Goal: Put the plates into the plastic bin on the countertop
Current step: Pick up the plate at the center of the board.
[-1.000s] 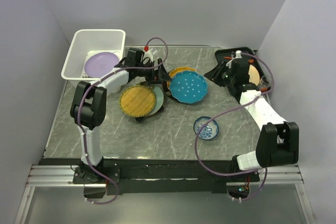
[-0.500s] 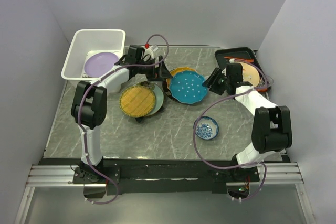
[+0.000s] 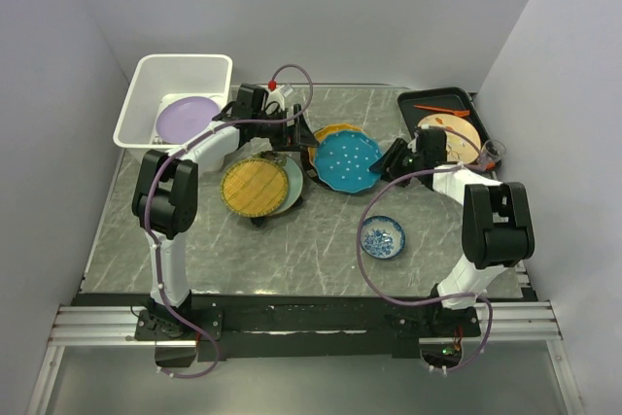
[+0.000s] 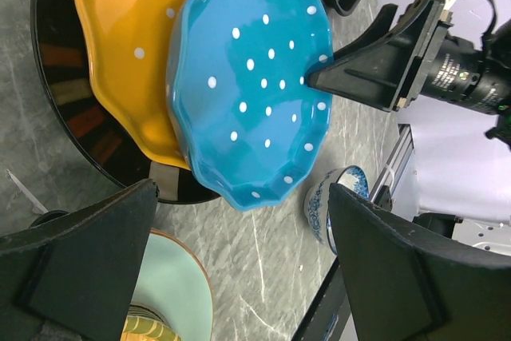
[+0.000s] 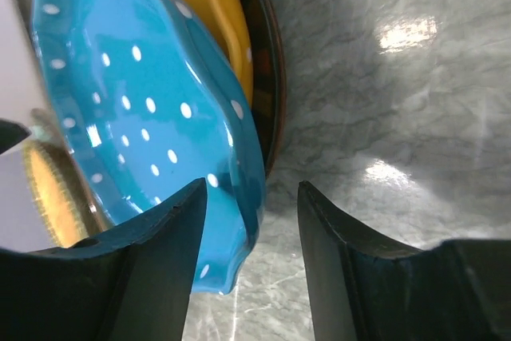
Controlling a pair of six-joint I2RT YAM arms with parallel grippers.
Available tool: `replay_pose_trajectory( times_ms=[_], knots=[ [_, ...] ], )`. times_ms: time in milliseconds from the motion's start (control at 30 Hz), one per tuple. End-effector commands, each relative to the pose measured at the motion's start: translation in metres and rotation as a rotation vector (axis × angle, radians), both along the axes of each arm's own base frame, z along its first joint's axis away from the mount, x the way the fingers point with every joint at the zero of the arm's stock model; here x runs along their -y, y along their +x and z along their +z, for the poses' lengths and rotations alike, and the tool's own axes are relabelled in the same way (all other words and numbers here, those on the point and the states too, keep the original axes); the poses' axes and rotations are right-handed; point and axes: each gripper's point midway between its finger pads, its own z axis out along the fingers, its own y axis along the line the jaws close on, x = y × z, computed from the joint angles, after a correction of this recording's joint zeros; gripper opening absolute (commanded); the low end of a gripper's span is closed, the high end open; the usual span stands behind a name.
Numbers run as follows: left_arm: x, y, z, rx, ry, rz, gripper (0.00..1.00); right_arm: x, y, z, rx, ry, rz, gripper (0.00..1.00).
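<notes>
A teal dotted plate (image 3: 348, 162) lies on an orange dotted plate (image 3: 333, 131) and a dark brown plate (image 4: 72, 109) at the countertop's (image 3: 321, 240) middle. My right gripper (image 3: 394, 159) is open at the teal plate's right edge; in the right wrist view its jaws (image 5: 251, 221) straddle the teal rim (image 5: 136, 101) and are starting to close. My left gripper (image 3: 296, 138) is open and empty just left of this stack (image 4: 247, 93). A yellow woven plate (image 3: 255, 187) rests on a pale green plate (image 3: 293, 182). A lavender plate (image 3: 185, 119) lies in the white bin (image 3: 136, 94).
A small blue-and-white dish (image 3: 382, 237) sits on the front right of the countertop. A black tray (image 3: 437, 100) with a tan plate (image 3: 452, 131) stands at the back right. Walls close in on both sides.
My right arm has lowered to the teal plate's right rim. The left arm has barely moved.
</notes>
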Motion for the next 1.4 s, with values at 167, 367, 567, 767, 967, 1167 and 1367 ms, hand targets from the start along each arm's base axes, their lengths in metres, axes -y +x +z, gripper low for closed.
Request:
replay_pose_trajectory(
  times_ms=[167,367,567,767,967,1167,1367],
  knots=[
    [0.002,0.002,0.009,0.049,0.006,-0.015,0.94,-0.017,0.000,0.008,0.078,0.188,0.068,0.35],
    [0.001,0.001,0.010,0.051,0.008,-0.015,0.94,-0.012,0.000,0.008,0.092,0.230,0.059,0.13],
    [0.001,0.001,0.011,0.053,0.000,-0.014,0.94,-0.006,-0.001,0.015,0.116,0.228,0.050,0.03],
    [0.003,0.000,0.013,0.050,-0.020,-0.023,0.94,-0.004,-0.002,0.028,0.154,0.247,0.050,0.01],
    [0.005,-0.003,0.018,0.053,-0.041,-0.035,0.94,-0.007,-0.002,0.047,0.212,0.272,0.073,0.00],
    [0.007,-0.004,0.021,0.049,-0.061,-0.043,0.94,-0.006,-0.002,0.069,0.287,0.248,0.088,0.00],
    [0.008,-0.005,0.023,0.050,-0.069,-0.043,0.94,-0.007,-0.003,0.088,0.343,0.257,0.094,0.00]
  ],
)
